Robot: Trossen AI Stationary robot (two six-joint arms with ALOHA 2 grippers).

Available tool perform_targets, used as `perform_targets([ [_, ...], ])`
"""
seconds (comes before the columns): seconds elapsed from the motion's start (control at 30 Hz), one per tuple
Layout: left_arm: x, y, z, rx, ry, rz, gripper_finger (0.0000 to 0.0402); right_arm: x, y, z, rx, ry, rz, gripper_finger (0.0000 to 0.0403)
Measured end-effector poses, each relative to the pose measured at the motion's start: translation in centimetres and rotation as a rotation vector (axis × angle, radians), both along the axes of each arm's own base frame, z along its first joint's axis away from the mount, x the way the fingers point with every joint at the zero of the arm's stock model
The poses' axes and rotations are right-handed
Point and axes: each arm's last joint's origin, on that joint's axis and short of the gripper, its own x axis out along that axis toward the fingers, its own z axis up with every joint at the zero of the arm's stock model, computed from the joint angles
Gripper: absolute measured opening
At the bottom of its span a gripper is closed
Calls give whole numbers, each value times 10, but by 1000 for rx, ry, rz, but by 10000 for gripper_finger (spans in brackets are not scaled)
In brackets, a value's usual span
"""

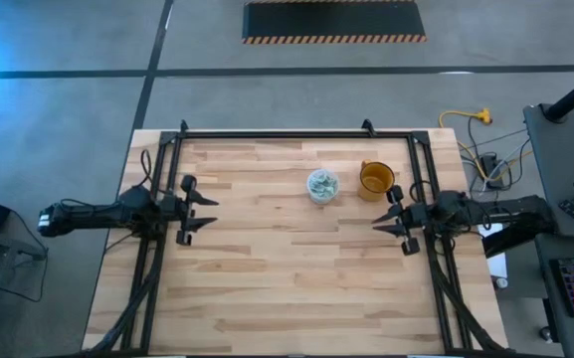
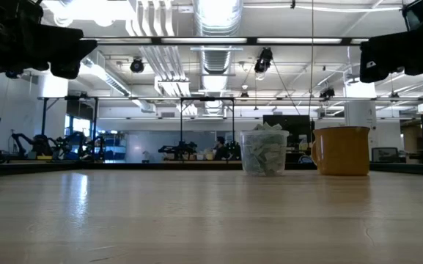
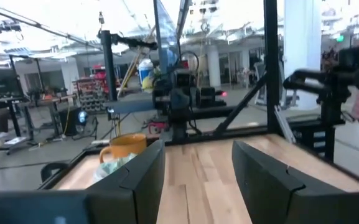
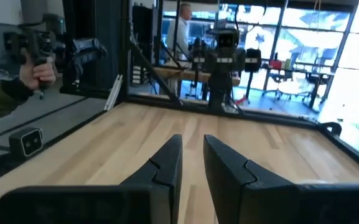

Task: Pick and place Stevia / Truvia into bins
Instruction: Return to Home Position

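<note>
Wood table [image 1: 267,288], taken from its middle: the left gripper [image 1: 214,211] hangs above it just past 9 o'clock, fingers well apart. The right gripper [image 1: 378,221] hangs at 3 o'clock, fingers a narrow gap apart. Farther back, at 1 o'clock, the clear cup [image 1: 310,189] stands upright with green sachets [image 1: 323,185] heaped inside. An orange cup [image 1: 376,180] stands near it, at its 3 o'clock. Beyond the table, a person's hand [image 4: 38,73] grips a dark device.
</note>
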Motion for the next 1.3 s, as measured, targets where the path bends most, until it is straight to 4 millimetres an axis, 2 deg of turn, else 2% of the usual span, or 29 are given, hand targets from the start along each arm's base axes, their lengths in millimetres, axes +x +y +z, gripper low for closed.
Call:
perform_targets([
  [0.23,1,0,-2,66,20,7,171,-1,3,-2,-83,-2,101,57],
  [0.43,0,0,-2,81,12,8,171,-1,3,-2,-120,-8,109,57],
  [0.67,1,1,-3,75,21,49,171,1,-5,-3,-75,15,-81,57],
  [0.93,1,2,-6,59,54,84,171,1,-11,-6,-9,61,-137,57],
  [1.3,4,3,-18,16,188,108,171,1,-13,-8,88,91,-181,57],
])
